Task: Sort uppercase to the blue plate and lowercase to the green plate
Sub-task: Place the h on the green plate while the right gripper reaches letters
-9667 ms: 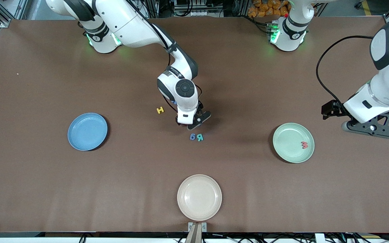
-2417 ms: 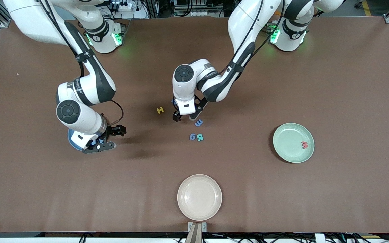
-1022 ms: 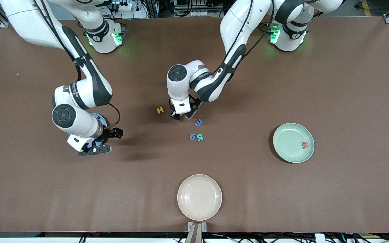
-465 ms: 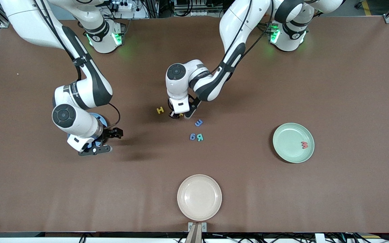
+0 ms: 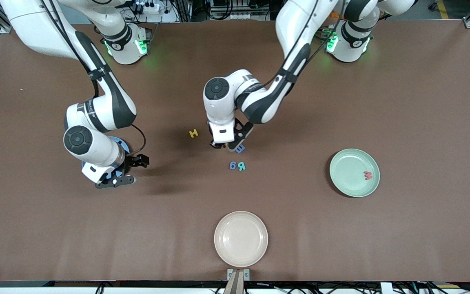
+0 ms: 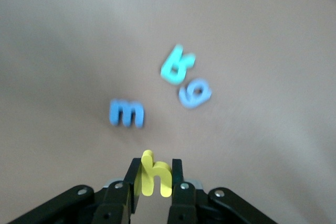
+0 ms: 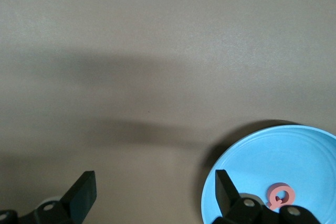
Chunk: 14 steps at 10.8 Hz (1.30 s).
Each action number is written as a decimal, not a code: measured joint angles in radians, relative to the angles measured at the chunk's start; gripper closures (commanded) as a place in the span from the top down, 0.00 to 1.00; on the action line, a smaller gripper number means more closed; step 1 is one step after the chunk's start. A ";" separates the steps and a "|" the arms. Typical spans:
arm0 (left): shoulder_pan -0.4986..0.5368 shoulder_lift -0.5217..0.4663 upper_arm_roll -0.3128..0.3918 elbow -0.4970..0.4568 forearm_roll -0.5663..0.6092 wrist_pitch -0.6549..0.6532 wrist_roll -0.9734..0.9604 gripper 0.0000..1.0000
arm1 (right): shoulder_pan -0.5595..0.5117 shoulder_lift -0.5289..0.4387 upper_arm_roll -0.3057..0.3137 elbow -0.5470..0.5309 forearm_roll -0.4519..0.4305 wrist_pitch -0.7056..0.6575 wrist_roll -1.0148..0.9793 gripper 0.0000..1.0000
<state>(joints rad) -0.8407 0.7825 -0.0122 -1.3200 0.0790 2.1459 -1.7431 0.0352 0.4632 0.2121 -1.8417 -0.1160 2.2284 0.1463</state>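
My left gripper (image 5: 223, 145) is shut on the small yellow h (image 6: 156, 178), which stands upright between its fingers, just above the table by the blue M (image 6: 126, 114). The M (image 5: 241, 149) is partly covered by that hand in the front view. The teal R (image 5: 242, 166) and a small blue lowercase letter (image 5: 232, 165) lie side by side, nearer the front camera. The yellow H (image 5: 193, 133) lies near my left gripper. The green plate (image 5: 347, 181) holds the red w (image 5: 367, 175). My right gripper (image 7: 155, 195) hangs open over the blue plate's (image 7: 294, 153) rim, and the red Q (image 7: 280, 195) lies in that plate.
A cream plate (image 5: 240, 239) sits near the table's front edge, at the middle. In the front view the right arm's wrist covers most of the blue plate (image 5: 123, 145).
My left gripper has shut on the yellow h, lifted it and shifted toward the blue M. The right arm has moved over to the blue plate.
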 measured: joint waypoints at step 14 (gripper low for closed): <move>0.731 -0.149 -0.088 -0.258 0.000 -0.280 1.394 0.00 | 0.406 0.287 0.013 0.429 0.049 -0.053 0.690 1.00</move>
<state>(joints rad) -0.1099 0.6337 -0.1006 -1.5778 0.0794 1.8654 -0.3494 0.4415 0.7507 0.2254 -1.4124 -0.0672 2.1755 0.8363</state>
